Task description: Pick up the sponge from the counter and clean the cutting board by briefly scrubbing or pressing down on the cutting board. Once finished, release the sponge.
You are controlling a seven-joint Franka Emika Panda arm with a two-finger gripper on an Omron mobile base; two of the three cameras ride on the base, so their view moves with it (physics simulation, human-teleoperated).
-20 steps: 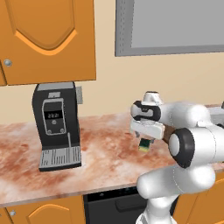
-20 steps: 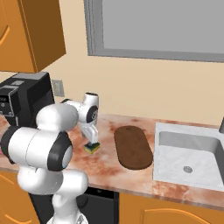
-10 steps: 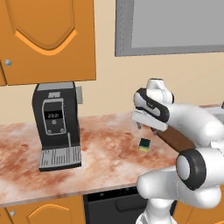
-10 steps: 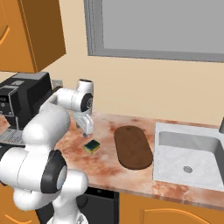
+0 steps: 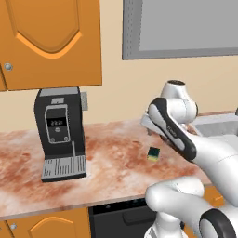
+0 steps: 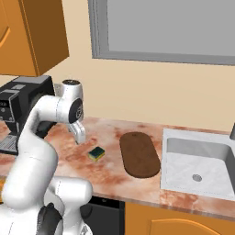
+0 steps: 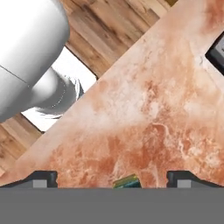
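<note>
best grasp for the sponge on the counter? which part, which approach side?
Come from straight above and close on the two long yellow side faces of the sponge. It lies flat on the counter, green layer up, with bare stone on all sides and the cutting board apart to one side. The end effector is open; it probably needs a wrist turn to square up.

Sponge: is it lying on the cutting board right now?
No, the sponge sits on the counter, apart from the cutting board beside it.

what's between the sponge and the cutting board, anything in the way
Nothing visible. The sponge lies alone on the counter, with only bare stone between it and the cutting board. The open gripper hangs well above the sponge and off to one side.
</note>
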